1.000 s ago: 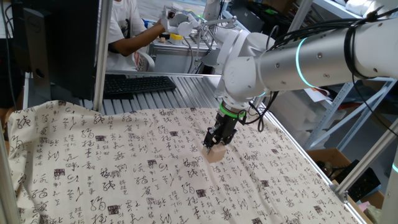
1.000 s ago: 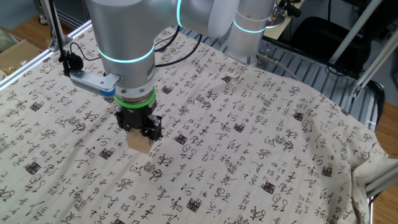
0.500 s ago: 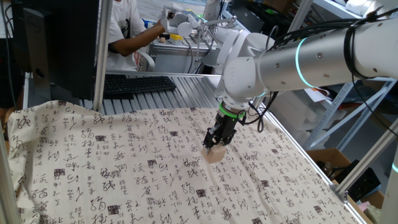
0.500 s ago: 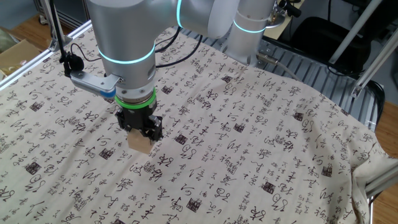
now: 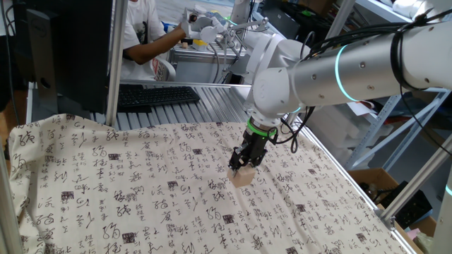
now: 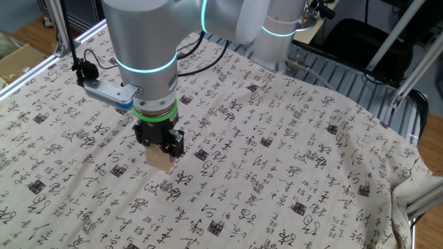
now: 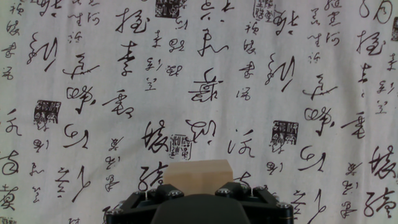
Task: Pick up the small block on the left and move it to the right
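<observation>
Over the cloth-covered counter [image 5: 106,183]: small block [image 6: 158,158] clamped in our hand [image 6: 160,147], shifted slightly across since a second ago; we judge the carry under way

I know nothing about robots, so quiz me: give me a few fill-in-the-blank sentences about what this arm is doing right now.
1. The gripper is shut on a small wooden ____.
2. The tablecloth is printed with black ____.
3. The glowing ring on the arm is coloured ____.
4. In one fixed view, a black ____ lies on the desk behind the table.

Missing words: block; calligraphy characters; light blue (cyan); keyboard
</observation>
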Robot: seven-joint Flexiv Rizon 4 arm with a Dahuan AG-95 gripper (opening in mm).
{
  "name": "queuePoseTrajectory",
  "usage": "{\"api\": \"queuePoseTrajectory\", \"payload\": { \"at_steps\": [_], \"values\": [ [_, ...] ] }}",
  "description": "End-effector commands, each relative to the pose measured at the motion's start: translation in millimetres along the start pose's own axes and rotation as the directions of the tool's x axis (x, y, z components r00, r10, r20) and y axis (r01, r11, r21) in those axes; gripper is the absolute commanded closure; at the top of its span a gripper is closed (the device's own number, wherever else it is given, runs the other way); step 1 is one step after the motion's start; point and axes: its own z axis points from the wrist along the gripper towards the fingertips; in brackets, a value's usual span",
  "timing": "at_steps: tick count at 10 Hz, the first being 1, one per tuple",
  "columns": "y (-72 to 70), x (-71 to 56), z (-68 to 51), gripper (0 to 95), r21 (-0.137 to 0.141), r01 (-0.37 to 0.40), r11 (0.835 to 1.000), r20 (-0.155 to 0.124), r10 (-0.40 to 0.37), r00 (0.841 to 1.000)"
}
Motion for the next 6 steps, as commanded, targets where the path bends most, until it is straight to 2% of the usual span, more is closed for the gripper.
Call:
{"api": "queuePoseTrajectory", "payload": {
  "at_steps": [1, 6],
  "values": [
    [3.2, 1.7, 0.8, 95.0, -0.001, -0.005, 1.000, -0.003, 0.005, 1.000],
    [11.9, 8.5, 1.6, 95.0, -0.010, -0.020, 1.000, -0.008, 0.020, 1.000]
  ]
}}
